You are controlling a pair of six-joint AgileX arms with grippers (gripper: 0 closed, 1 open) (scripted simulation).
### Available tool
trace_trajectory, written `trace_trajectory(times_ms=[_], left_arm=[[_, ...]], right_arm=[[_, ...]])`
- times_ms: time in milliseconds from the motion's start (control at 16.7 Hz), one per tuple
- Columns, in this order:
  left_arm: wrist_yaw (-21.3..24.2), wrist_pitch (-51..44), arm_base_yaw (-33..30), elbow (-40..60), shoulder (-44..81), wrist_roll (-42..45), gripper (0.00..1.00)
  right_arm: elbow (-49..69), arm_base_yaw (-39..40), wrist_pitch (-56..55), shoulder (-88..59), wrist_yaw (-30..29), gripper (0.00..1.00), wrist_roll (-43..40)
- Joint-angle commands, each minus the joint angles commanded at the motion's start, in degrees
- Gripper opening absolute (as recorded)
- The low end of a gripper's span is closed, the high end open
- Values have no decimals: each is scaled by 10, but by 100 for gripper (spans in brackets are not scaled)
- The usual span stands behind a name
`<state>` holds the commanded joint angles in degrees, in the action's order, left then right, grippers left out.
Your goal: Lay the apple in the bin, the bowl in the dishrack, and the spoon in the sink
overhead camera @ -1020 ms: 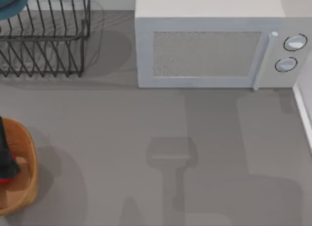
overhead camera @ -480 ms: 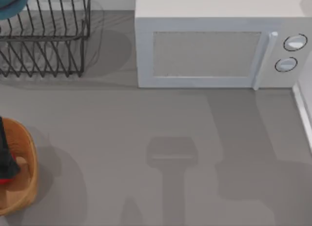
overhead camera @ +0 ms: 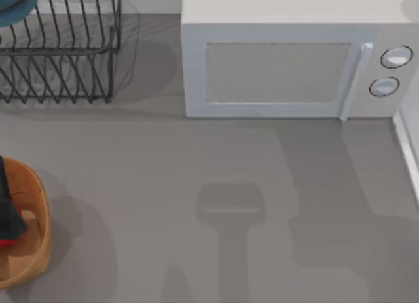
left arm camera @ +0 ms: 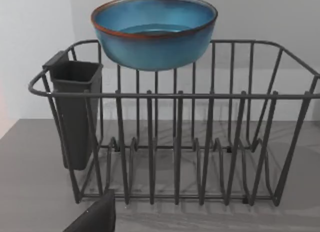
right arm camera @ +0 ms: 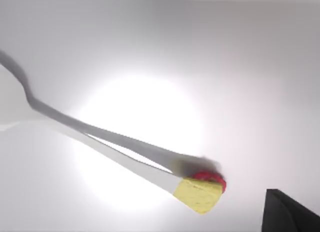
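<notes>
The teal bowl (left arm camera: 154, 30) with a reddish rim rests on the top wires of the black dishrack (left arm camera: 175, 152), at the table's far left corner (overhead camera: 59, 48). The tan bin (overhead camera: 29, 234) stands at the left edge, and a sliver of the red apple (overhead camera: 5, 241) shows inside it under my dark left gripper (overhead camera: 12, 211). In the right wrist view the white spoon (right arm camera: 145, 171) lies flat and free on the white sink floor (right arm camera: 150, 51), its handle ending in a yellow and red tip. My right gripper (right arm camera: 287, 214) hovers open above it, touching nothing.
A large white microwave (overhead camera: 288, 61) with two dials fills the back middle and right. The sink's white rim (overhead camera: 407, 149) runs along the right edge. A dark utensil cup (left arm camera: 75, 111) hangs on one end of the dishrack. Arm shadows lie on the grey tabletop.
The right arm's shadow on the table slid to the right between one second and half a second ago. Since then nothing has visibly moved.
</notes>
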<state>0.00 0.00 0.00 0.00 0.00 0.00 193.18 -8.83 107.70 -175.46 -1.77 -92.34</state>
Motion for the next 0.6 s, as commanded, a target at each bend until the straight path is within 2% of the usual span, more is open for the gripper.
trace_trajectory(times_ms=[600], left_arm=[[0, 0, 0, 0, 0, 0, 100]], right_arm=[[0, 0, 0, 0, 0, 98, 0]])
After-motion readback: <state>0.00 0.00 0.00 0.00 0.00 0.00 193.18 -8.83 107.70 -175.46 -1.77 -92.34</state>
